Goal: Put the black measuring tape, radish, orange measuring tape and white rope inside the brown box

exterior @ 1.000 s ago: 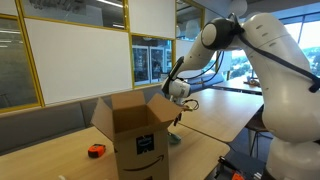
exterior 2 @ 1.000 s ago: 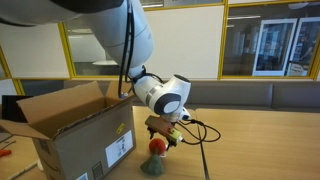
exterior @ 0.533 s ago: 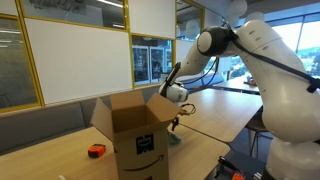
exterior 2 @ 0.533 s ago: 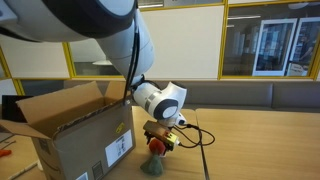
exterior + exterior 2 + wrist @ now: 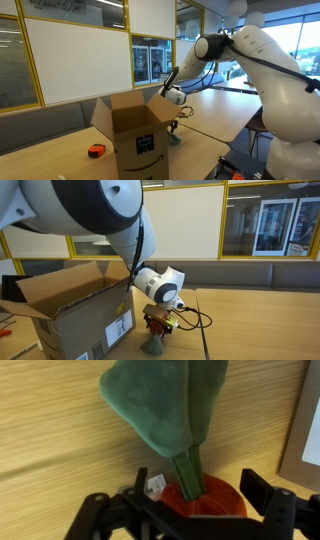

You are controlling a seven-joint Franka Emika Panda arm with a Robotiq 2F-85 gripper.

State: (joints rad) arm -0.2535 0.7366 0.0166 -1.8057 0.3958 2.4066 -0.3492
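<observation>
Where the black claw [image 5: 192, 508] hangs low over the pale wooden table [image 5: 60, 445], the small red radish [image 5: 215, 493] with floppy green leaves sits between its fingers; whether they pinch it cannot be told. Just beside the claw stands the tall brown cardboard box [image 5: 70, 310], flaps open. Beyond that box, well apart from the claw, lies the small orange measuring tape [image 5: 96, 150].

A pale wooden table [image 5: 255, 320] spans the lower frame. Behind it, at twelve o'clock, stands a whiteboard [image 5: 175, 220]. Yellow-framed glass panels [image 5: 262, 225] stand toward two o'clock.
</observation>
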